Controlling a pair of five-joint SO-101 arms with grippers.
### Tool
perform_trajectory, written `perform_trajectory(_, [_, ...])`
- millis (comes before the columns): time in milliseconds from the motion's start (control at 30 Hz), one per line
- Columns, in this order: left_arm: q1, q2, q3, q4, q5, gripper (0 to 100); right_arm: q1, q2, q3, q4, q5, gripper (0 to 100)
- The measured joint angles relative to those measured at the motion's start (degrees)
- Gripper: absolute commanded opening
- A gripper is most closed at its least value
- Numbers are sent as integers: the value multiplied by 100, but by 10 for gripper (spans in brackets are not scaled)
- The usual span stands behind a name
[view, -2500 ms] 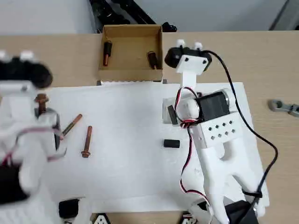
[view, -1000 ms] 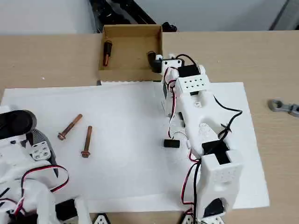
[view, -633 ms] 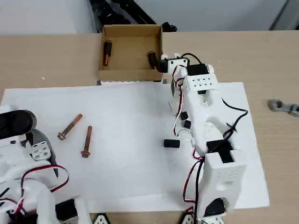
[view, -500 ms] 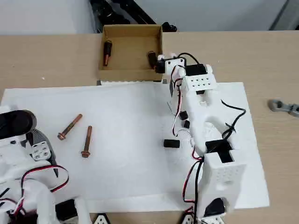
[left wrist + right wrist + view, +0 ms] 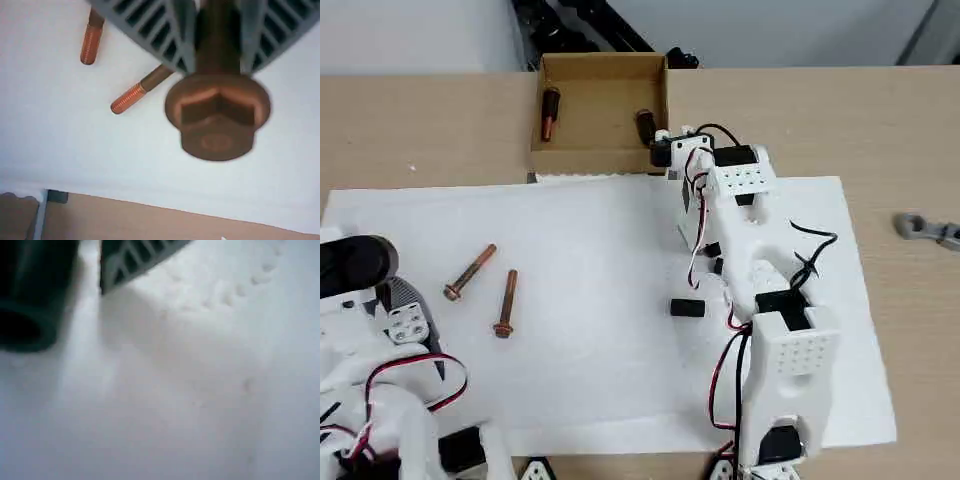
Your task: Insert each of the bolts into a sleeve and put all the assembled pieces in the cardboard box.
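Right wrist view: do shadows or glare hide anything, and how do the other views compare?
Right wrist view: a soft grey shadow lies on the white sheet beside the dark sleeve, hiding nothing; no glare. Left wrist view: the held bolt shows a mild sheen on its head, the sheet around it evenly lit. High view: even light, no glare.

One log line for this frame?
left gripper: shut on bolt | sheet: two loose bolts, loose sleeve | cardboard box: two assembled pieces | right arm: over sheet

A copper bolt [image 5: 217, 115], a black sleeve [image 5: 687, 308], white paper [image 5: 590, 260], a brown cardboard box [image 5: 600, 158], a tan table [image 5: 420, 120].
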Motion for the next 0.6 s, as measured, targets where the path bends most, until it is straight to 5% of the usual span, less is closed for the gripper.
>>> perform_trajectory(267, [0, 0, 0, 0, 0, 6, 0, 26, 0, -26, 0, 157])
perform_trajectory(467, [0, 0, 158, -167, 9, 6, 62, 26, -26, -35, 0, 17])
perform_trajectory(600, [0, 9, 308, -325, 18, 6, 70, 26, -53, -44, 0, 9])
